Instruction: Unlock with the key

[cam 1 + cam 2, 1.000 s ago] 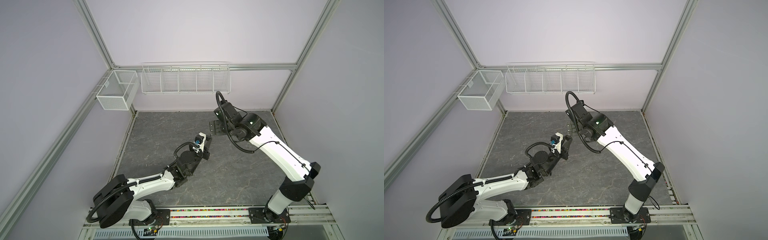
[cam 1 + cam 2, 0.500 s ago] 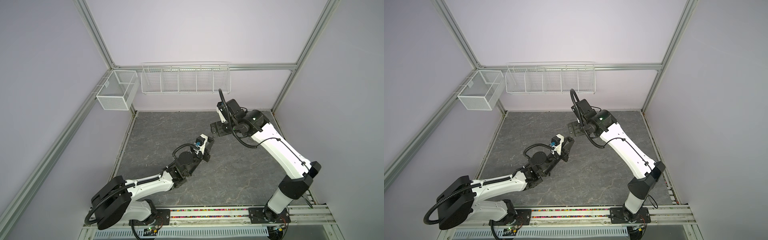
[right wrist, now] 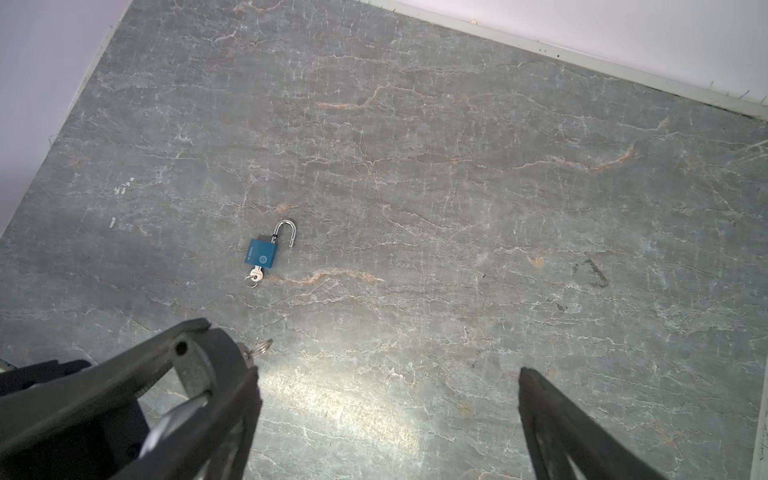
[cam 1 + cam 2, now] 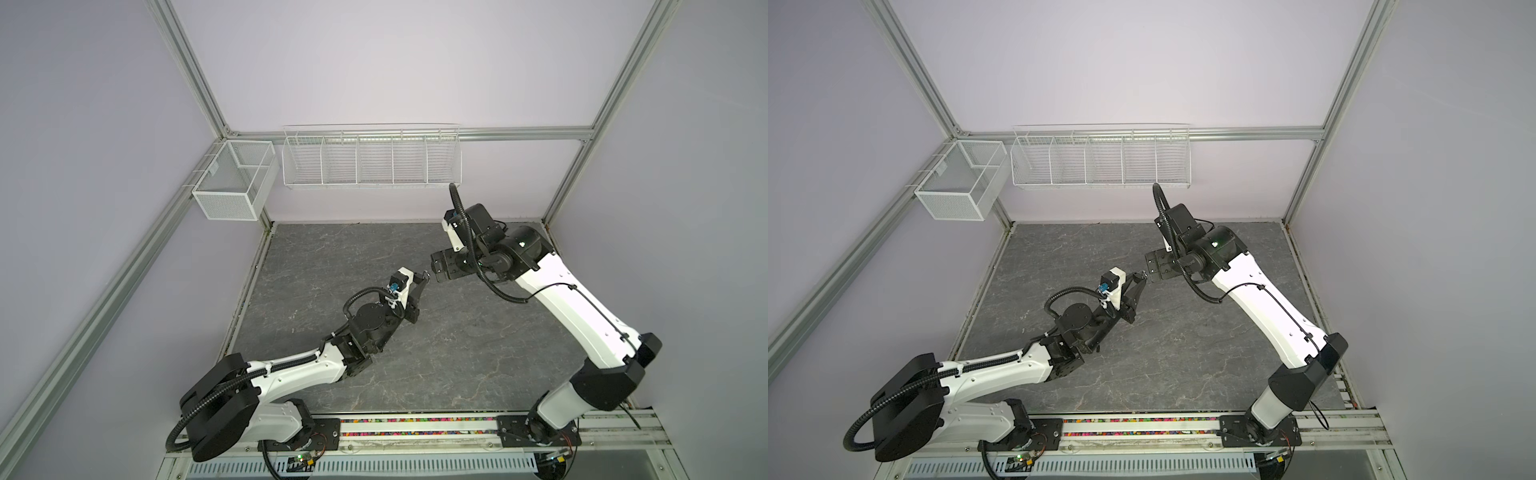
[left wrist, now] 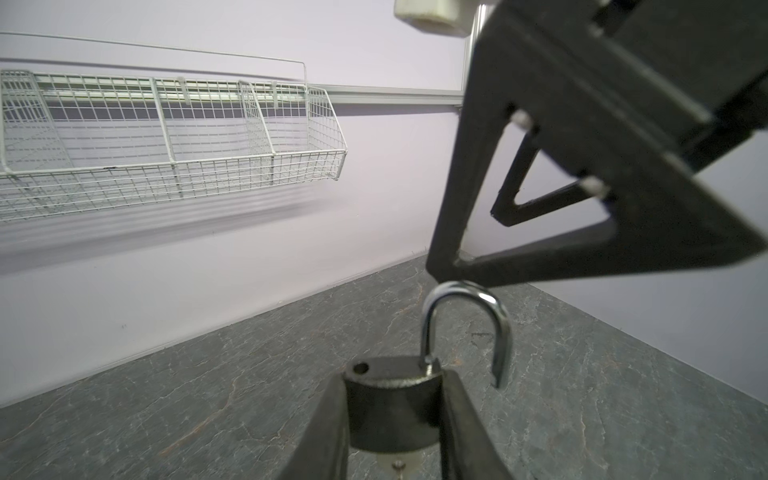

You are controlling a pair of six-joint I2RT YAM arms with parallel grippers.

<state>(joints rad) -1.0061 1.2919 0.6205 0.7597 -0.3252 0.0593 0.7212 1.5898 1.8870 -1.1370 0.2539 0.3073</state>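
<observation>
My left gripper [image 5: 395,386] clamps the padlock [image 5: 390,419] body above the table's [image 4: 457,353] middle, bracing it, key [image 5: 399,465] seated underneath, shackle [image 5: 467,328] sprung free: unlocked, I judge. My right gripper [image 3: 386,376], spread wide and empty, hangs at its 2 o'clock in both top views, beside the shackle.

Reaching low and forward with the left arm [image 4: 291,374], wrist angled up toward the middle. Clamping a padlock [image 5: 392,411] by its body in the left gripper [image 5: 395,380], jaws partly closed, one finger on either side. Rising high from its base with the right arm [image 4: 573,299], forearm slanting in toward the middle, wrist bent so as to point down at the table. Keeping the right gripper [image 3: 384,386] spread wide with nothing between the fingers, just above the left gripper's tip, one fingertip [image 5: 444,253] close over it.
</observation>
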